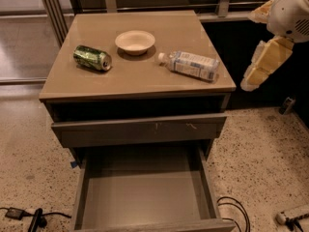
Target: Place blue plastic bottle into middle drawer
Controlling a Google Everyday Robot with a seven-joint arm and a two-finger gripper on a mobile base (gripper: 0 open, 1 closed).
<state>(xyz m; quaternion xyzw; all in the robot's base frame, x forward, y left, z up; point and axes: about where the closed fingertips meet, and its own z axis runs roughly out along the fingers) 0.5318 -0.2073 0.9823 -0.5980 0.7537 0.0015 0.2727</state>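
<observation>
The blue plastic bottle [190,65] lies on its side on the right part of the cabinet top, with its white cap pointing left toward the bowl. The middle drawer [145,197] is pulled wide open below, and its flat grey floor is bare. My gripper [263,64] hangs off the white arm at the right edge of the view, beyond the cabinet's right side, to the right of the bottle and apart from it. It holds nothing that I can see.
A dented green can [92,57] lies on the left of the cabinet top [140,79], and a small pale bowl [135,41] sits at the back middle. The upper drawer [140,129], with a scratched front, is shut. Cables [231,209] lie on the floor.
</observation>
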